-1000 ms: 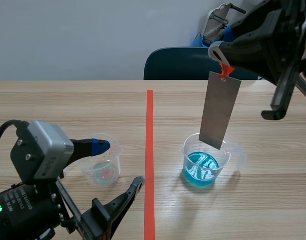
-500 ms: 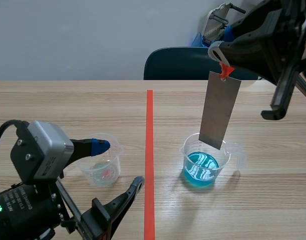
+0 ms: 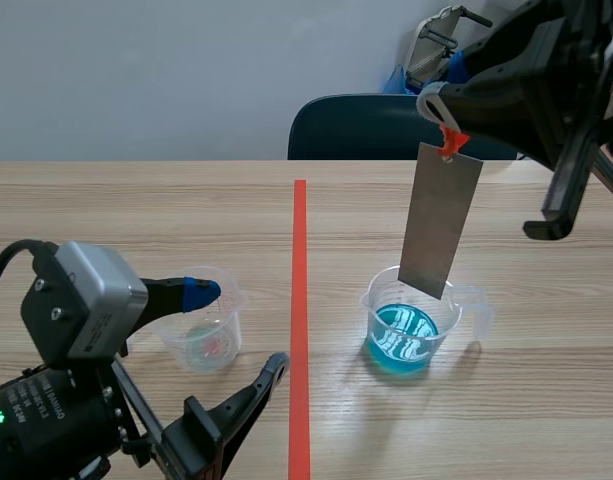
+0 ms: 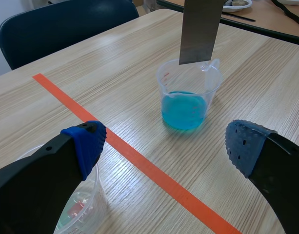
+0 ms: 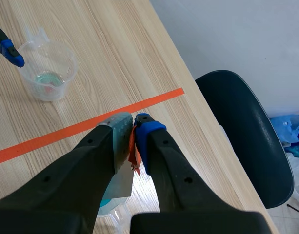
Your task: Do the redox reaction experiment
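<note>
**Fig. 1.** Plate held over the blue solution. Your right pincer [image 3: 441, 108] [image 5: 134, 129] is raised above the right half of the worktop [image 3: 136, 210]. Its 2 fingers are closed tight on an orange-red tab [image 3: 450, 143] [image 5: 133, 157]. From this tab a flat grey metal plate [image 3: 441, 220] [image 4: 200, 29] [image 5: 121, 183] hangs nearly upright, slightly tilted.

The plate hangs directly over the beaker of blue liquid [image 3: 414, 330] [image 4: 186, 95]. Its lower edge is at about rim level and clear of the liquid. This clear, spouted beaker stands on the worktop to the right of the tape line [image 3: 299, 300] [image 4: 139, 161].

Your left pincer [image 3: 236, 328] [image 4: 164, 141] sits low on the other side of the line. Its 2 fingers are spread wide and hold nothing.

The small beaker [image 3: 201, 335] [image 4: 78, 214] [image 5: 46, 70] stands just beside and partly under 1 finger. It holds a little pale liquid with a reddish trace at the bottom. You cannot tell whether that finger's blue pad touches its rim.

A dark blue chair [image 3: 366, 125] [image 5: 247, 131] stands at the far edge of the worktop.
</note>
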Motion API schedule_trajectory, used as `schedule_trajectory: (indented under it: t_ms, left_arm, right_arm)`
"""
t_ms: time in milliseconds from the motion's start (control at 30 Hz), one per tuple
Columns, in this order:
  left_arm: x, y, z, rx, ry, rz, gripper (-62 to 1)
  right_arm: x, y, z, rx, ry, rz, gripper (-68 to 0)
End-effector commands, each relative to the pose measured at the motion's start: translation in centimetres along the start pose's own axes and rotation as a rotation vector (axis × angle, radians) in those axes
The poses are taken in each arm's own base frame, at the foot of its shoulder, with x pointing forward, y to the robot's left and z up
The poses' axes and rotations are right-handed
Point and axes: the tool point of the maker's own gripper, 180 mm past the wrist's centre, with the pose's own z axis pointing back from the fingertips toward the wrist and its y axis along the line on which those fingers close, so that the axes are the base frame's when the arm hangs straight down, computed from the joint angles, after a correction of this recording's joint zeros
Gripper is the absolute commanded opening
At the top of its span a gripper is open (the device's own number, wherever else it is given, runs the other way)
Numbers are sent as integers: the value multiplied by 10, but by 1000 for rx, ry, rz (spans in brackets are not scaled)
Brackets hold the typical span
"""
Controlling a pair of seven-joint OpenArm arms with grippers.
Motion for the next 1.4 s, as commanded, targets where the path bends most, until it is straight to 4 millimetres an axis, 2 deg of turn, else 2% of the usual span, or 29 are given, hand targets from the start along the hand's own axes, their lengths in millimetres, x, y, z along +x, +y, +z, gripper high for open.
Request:
schedule_trajectory:
  t_ms: [0, 767, 933, 1167, 1367]
  left_arm:
    - [7, -1, -2, 4, -31, 7, -84]
    - [7, -1, -2, 3, -31, 6, -84]
    - [7, -1, -2, 3, -31, 6, -84]
    - [7, -1, -2, 3, -31, 6, -84]
    - [7, -1, -2, 3, -31, 6, -84]
  right_arm:
    - [9, -3, 1, -9, -25, 18, -669]
    - [13, 2, 1, 17, -67, 52, -669]
    - [6, 9, -2, 59, -56, 57, -669]
    - [-7, 3, -6, 47, -50, 55, -669]
    - [-25, 8, -12, 82, -34, 55, -669]
